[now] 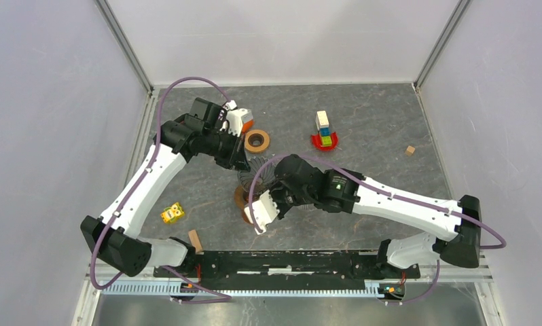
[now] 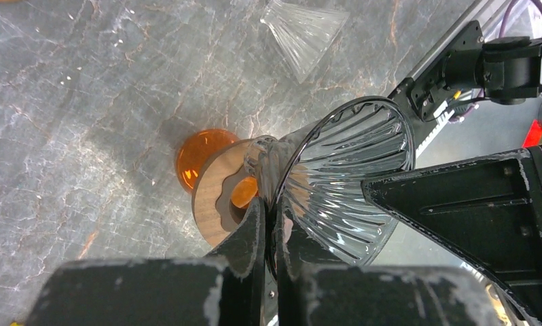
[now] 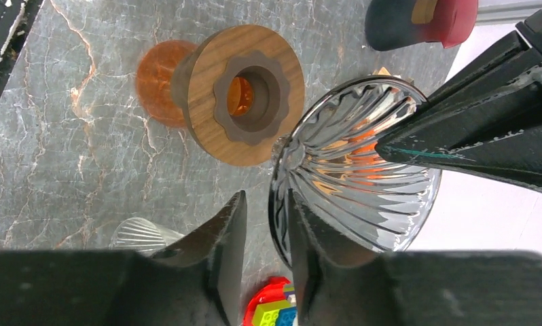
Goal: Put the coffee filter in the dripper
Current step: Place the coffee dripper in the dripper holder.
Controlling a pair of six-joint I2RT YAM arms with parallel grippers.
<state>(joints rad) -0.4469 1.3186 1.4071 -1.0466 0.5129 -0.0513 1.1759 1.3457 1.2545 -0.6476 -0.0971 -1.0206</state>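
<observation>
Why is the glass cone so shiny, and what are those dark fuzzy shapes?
Left wrist: the ribbed glass dripper catches glare; the left gripper, close to the lens, is out of focus. Right wrist: same glare, right gripper blurred too.

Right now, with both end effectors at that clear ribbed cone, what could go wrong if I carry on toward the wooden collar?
1. The left end effector pinches the thin rim of the ribbed cone while the right end effector straddles the same rim. Uneven moves could twist or crack it.
2. The cone's tip sits at the edge of the wooden collar, not over its hole. Pushing down may shove or tip the collar.
</observation>
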